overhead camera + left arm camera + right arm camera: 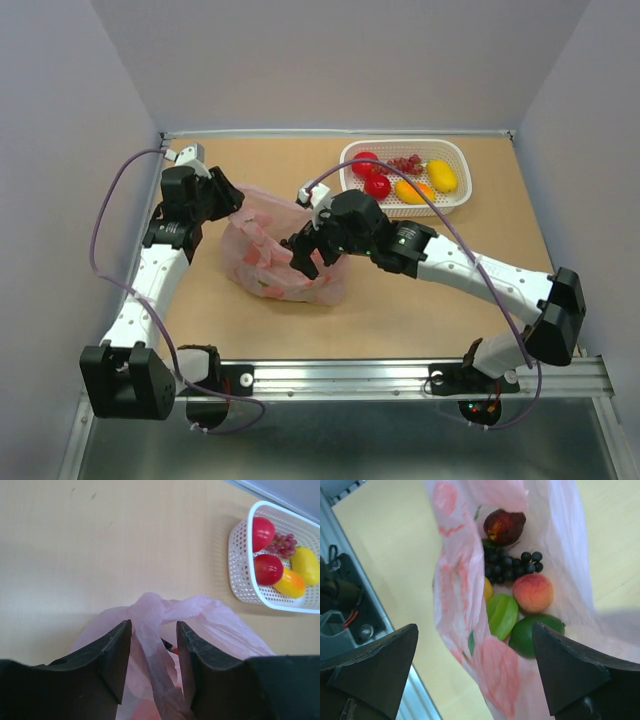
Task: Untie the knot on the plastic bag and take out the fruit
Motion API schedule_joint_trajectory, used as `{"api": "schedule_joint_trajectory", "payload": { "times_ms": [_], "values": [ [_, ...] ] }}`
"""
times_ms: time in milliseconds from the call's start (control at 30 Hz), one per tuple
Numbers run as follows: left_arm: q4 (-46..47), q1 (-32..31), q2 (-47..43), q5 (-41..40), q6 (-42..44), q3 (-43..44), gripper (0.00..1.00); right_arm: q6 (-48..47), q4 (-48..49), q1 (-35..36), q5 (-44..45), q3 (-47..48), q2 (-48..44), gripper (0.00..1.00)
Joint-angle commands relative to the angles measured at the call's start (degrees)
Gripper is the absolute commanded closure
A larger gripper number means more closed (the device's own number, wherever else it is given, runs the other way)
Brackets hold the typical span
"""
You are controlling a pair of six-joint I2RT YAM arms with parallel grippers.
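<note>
The pink plastic bag (268, 268) stands at the table's left centre with its mouth open. In the right wrist view the bag (452, 575) shows fruit inside: a dark maroon fruit (504, 526), dark grapes (510, 564), a peach (533, 592), a green star fruit (501, 615), a green lime (535, 632) and a bit of an orange-yellow one (487, 588). My right gripper (303, 262) is wide open and empty above the bag's mouth (475, 626). My left gripper (232, 197) is at the bag's far left top. Its jaws (154, 625) stand partly apart, with a twisted strip of the bag (150, 630) running loosely between them.
A white basket (400, 143) at the back right holds two red fruits, red grapes, an orange-yellow mango and a yellow fruit; it also shows in the left wrist view (240, 582). Grey walls enclose the table on three sides. A metal rail runs along the near edge.
</note>
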Motion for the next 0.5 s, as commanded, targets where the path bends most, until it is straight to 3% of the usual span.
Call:
{"api": "schedule_joint_trajectory", "payload": {
  "times_ms": [0,33,100,167,267,467],
  "values": [
    [-0.93,-0.64,-4.90,0.75,1.91,1.62,0.41,-4.13,3.44,-0.17,2.65,5.52,4.18,0.00],
    [-1.81,-0.64,-5.87,-0.83,2.52,1.88,0.37,-3.35,3.87,-0.17,2.56,5.62,4.45,0.00],
    [-3.21,-0.64,-8.06,-7.85,3.06,2.41,0.17,-2.47,6.50,-0.26,2.47,4.48,4.02,0.00],
    [-4.27,-0.56,-8.95,-13.30,3.76,4.08,0.05,-0.80,8.87,-0.17,3.61,1.94,3.40,0.00],
    [-6.82,-0.56,-9.04,-12.20,4.90,7.68,0.01,1.49,9.42,-0.17,7.12,0.09,3.22,0.00],
    [-12.09,-0.99,-14.83,-10.08,2.10,9.71,0.01,3.25,10.38,-0.26,4.23,0.25,2.52,0.01]
  ]
}}
